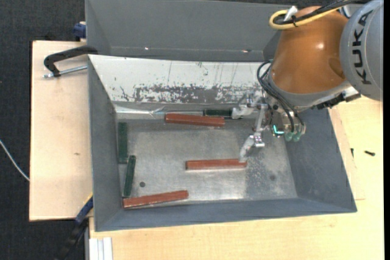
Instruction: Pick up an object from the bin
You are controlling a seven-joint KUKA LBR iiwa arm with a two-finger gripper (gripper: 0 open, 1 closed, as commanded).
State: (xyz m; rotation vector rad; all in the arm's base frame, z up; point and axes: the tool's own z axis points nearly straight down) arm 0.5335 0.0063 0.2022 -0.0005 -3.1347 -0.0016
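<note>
Over the right half of the grey bin [103,131] the gripper [255,142] is poised, its opening impossible to tell, just beside the right end of a reddish-brown bar [214,164] lying mid-floor. Approach is judged the step in hand; alignment over that bar is called for next.

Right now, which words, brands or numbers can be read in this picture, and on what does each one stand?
"KUKA": on the grey arm housing at the right, letters running sideways.
No other text: the red-brown bars, the dark green bars and the bin carry no readable label or number.
</note>
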